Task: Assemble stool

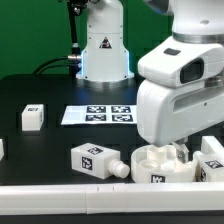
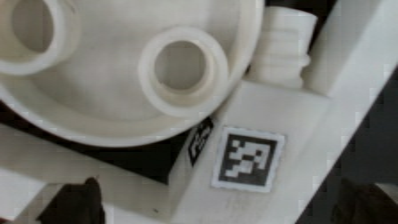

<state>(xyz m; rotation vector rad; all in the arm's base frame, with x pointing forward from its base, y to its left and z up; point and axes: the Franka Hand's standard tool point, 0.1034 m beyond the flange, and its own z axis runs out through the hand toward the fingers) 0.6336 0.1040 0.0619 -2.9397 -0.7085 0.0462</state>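
The round white seat [image 1: 158, 166] lies socket side up at the table's front, right of centre; in the wrist view it [image 2: 107, 70] shows two round sockets. A white leg [image 2: 249, 140] with a square tag lies against the seat's rim, its peg end [image 2: 285, 40] beside the disc. My gripper [image 2: 222, 205] is open, with one dark finger on each side of this leg and gaps between. In the exterior view the gripper [image 1: 182, 148] is low over the seat's right side, its fingertips mostly hidden by the hand.
A tagged leg [image 1: 97, 160] lies left of the seat. Another leg [image 1: 32, 117] lies at the far left, and one [image 1: 212, 160] lies at the right edge. The marker board [image 1: 98, 114] lies mid-table. The robot base [image 1: 103, 50] stands behind it.
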